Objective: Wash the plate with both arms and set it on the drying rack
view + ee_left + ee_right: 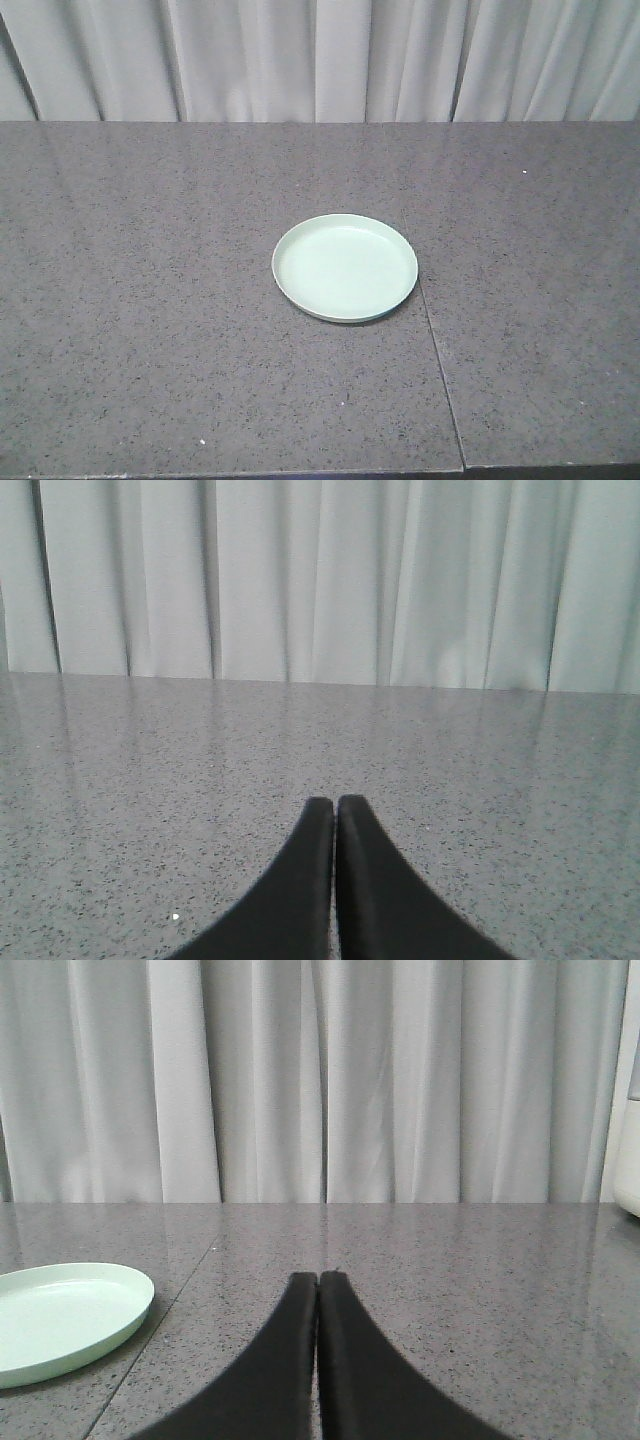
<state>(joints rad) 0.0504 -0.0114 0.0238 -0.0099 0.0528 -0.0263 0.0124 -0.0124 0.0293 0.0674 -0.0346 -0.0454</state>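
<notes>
While the front-facing view looks down on the grey speckled counter (150,300) from above, the two wrist views look low along its surface toward the pale curtain (320,60) behind it. The plate (345,267) lies flat on the counter with its rim upward, near the middle of the front view and a little right of centre. Its right edge is just beside a thin seam (437,360) that runs over the counter from back to front. From this view I cannot tell if the plate reaches the seam or only comes close to it.

The right wrist view shows the plate (65,1320) at the lower left, cut by the picture edge, with the seam passing on its right side. The right gripper (318,1278) shows only in this view. Its two black fingers are pressed together with only a hairline between them and they hold nothing. It is apart from the plate, to the right of it. This view alone also shows part of a white object (628,1160) at the far right edge, and what it is I cannot tell.

The left wrist view gives only counter and curtain in front of the left gripper (335,802). Its fingers are closed against each other as well, gripping nothing. So the plate shows in the front view and the right wrist view only.
</notes>
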